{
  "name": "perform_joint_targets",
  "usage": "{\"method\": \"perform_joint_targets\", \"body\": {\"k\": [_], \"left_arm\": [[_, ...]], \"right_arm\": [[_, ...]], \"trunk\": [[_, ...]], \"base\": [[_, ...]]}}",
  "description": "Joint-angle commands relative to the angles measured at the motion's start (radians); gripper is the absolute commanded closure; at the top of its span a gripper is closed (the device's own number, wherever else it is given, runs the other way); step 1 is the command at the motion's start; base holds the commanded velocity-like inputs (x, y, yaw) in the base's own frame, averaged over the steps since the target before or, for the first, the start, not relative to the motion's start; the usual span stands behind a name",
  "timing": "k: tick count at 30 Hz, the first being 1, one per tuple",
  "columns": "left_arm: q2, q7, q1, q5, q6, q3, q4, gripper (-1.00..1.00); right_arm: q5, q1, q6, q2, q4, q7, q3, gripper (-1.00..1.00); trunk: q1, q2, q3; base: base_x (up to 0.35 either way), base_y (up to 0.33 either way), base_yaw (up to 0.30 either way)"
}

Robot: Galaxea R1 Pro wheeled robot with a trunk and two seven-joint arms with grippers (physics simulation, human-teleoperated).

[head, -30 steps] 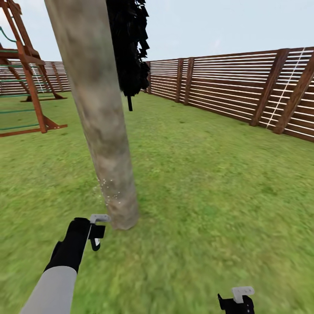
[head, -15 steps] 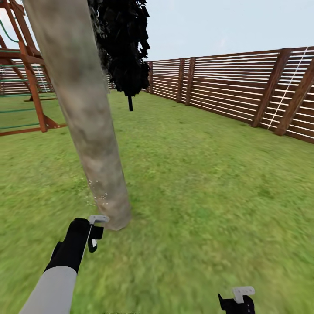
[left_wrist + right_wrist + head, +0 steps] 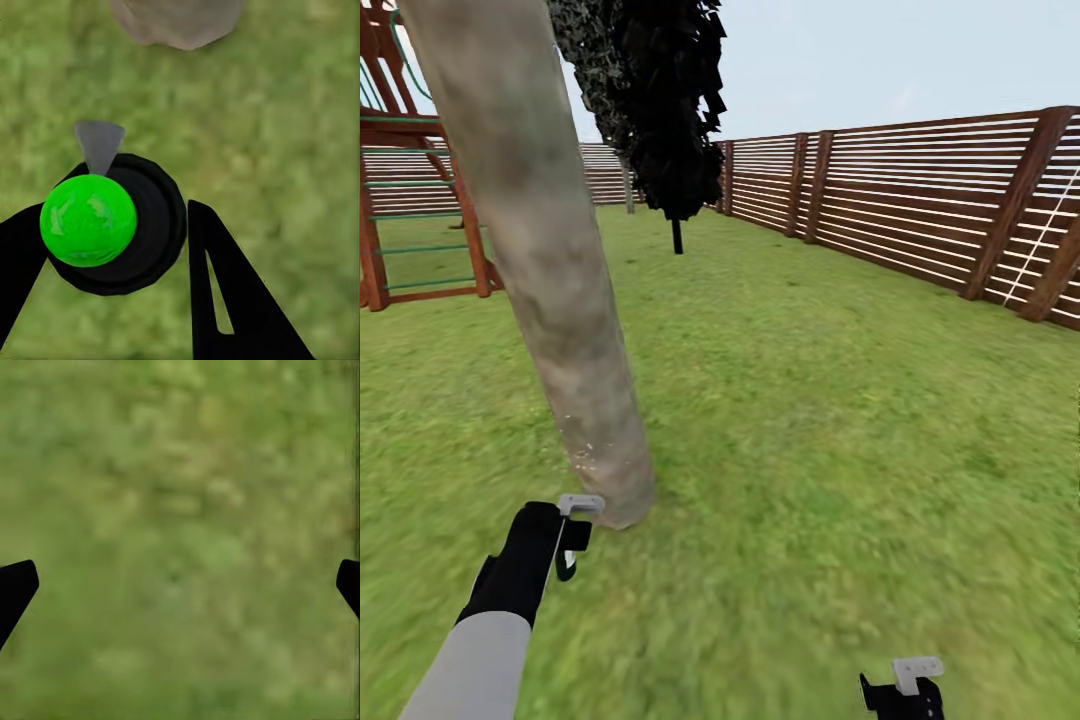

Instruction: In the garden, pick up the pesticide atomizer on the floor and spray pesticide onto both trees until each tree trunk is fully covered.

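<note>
Left gripper (image 3: 568, 545) grasps pesticide atomizer (image 3: 112, 223) near tree trunk (image 3: 550, 270) base.
Right gripper (image 3: 180, 585) spread wide above grass (image 3: 840, 440).

Head camera looks forward and down across the lawn (image 3: 840, 420), tree trunk (image 3: 550, 290) close at eleven o'clock. Both wrist cameras face straight down, near the grass; the left's shares that trunk's base (image 3: 178, 21).

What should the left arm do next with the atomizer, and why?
Probably tilt the left gripper upward and keep spraying. It holds the pesticide atomizer beside the base of the tree trunk, and the droplet specks sit low on the bark, so the stretch above looks unsprayed.
</note>
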Motion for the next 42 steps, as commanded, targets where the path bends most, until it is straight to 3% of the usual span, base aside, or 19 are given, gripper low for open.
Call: {"method": "perform_joint_targets", "body": {"k": [1, 11, 14, 18, 20, 28, 32, 42], "left_arm": [[0.008, -0.008, 0.004, -0.005, 0.003, 0.004, -0.002, 1.00], [0.002, -0.014, -0.011, 0.009, 0.010, -0.003, -0.049, 1.00], [0.001, -0.016, -0.058, 0.009, 0.013, -0.004, -0.047, 1.00], [-0.001, -0.016, -0.161, 0.012, 0.019, -0.005, -0.036, 1.00], [-0.001, -0.016, -0.176, 0.011, 0.019, -0.004, -0.036, 1.00], [-0.004, -0.016, -0.174, 0.007, 0.020, -0.008, -0.048, 1.00], [-0.004, -0.016, -0.179, 0.007, 0.023, -0.041, -0.053, 1.00], [0.002, -0.015, -0.175, 0.008, 0.023, -0.045, -0.055, 1.00]], "right_arm": [[0.009, -0.001, -0.003, 0.000, 0.001, 0.000, -0.008, -1.00], [0.009, -0.001, -0.003, -0.001, 0.000, -0.003, -0.010, -1.00], [0.009, -0.001, -0.003, -0.002, 0.000, -0.003, -0.010, -1.00], [0.009, -0.001, -0.005, -0.006, 0.000, -0.003, -0.010, -1.00], [0.008, -0.001, -0.004, -0.007, 0.000, -0.003, -0.010, -1.00], [0.009, -0.001, -0.003, -0.008, 0.000, -0.003, -0.010, -1.00], [0.009, -0.001, -0.002, -0.006, 0.001, -0.003, -0.010, -1.00], [0.008, -0.001, -0.003, -0.006, 0.000, -0.003, -0.010, -1.00]], "trunk": [[0.000, 0.000, -0.001], [0.000, 0.000, -0.001], [0.000, 0.000, -0.001], [0.000, 0.000, -0.001], [0.000, 0.000, -0.001], [0.000, 0.000, -0.001], [0.000, 0.000, -0.001], [0.000, 0.000, -0.001]], "base": [[0.127, -0.276, 0.000], [-0.106, -0.135, 0.234], [-0.008, -0.001, 0.185], [-0.001, 0.000, 0.022], [0.000, 0.000, 0.002], [0.193, -0.021, 0.000], [0.049, -0.244, 0.000], [0.025, -0.272, 0.012]]}}
